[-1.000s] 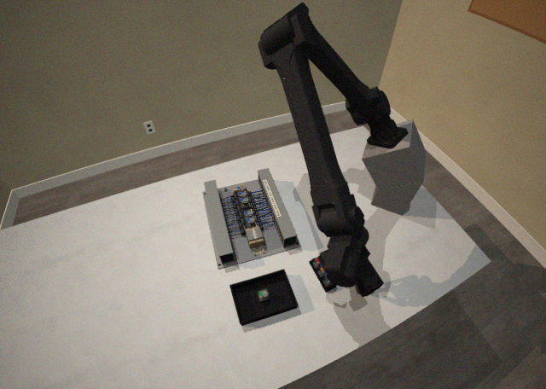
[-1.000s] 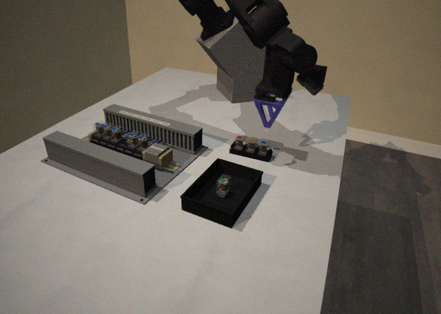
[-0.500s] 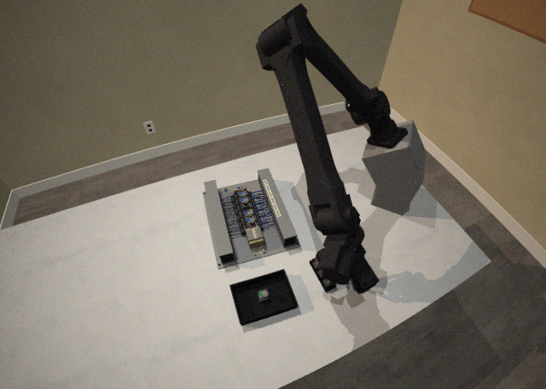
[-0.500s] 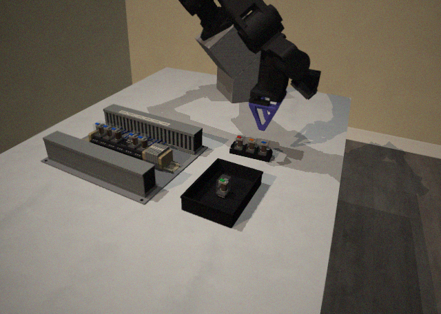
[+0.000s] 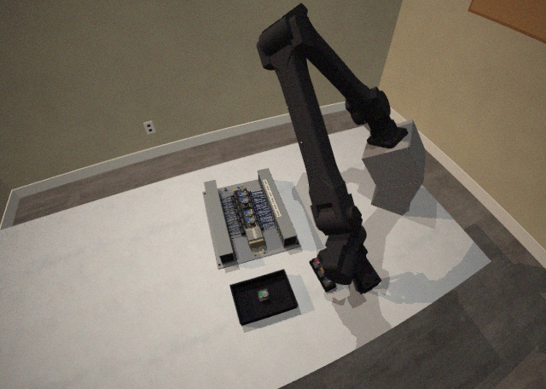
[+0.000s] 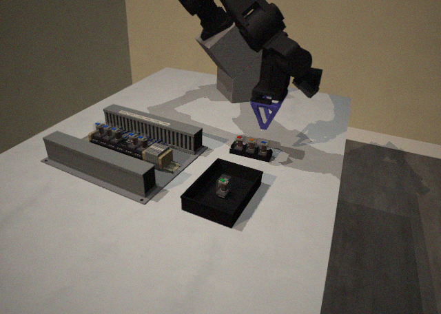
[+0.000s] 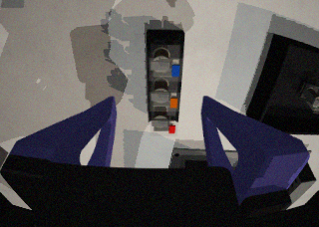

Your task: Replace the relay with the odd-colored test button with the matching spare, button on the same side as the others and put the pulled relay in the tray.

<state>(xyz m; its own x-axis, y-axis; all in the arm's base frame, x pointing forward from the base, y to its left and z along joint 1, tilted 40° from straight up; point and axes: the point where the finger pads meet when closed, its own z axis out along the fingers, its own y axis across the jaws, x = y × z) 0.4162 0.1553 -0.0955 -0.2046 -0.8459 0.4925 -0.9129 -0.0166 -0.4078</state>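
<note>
A green-button relay (image 6: 223, 186) stands upright in the black tray (image 6: 192, 199), so the pulling half looks done. The row (image 6: 119, 134) on the panel shows blue buttons with one gap. What is left: fetch the blue-button spare (image 6: 263, 147), plug it in level, release. The hand (image 6: 264, 120), partly open and holding nothing, hangs above the black spare holder (image 6: 249, 155), which carries red, orange and blue spares. Relays are clear boxy cases over brown cores. The fingers are purple and triangular; the pale bench (image 6: 107, 250) is matte.

White table (image 6: 107, 250), grey relay panel (image 6: 56, 162), black tray (image 6: 210, 207), spare holder (image 6: 249, 155), pedestal (image 6: 231, 86)
</note>
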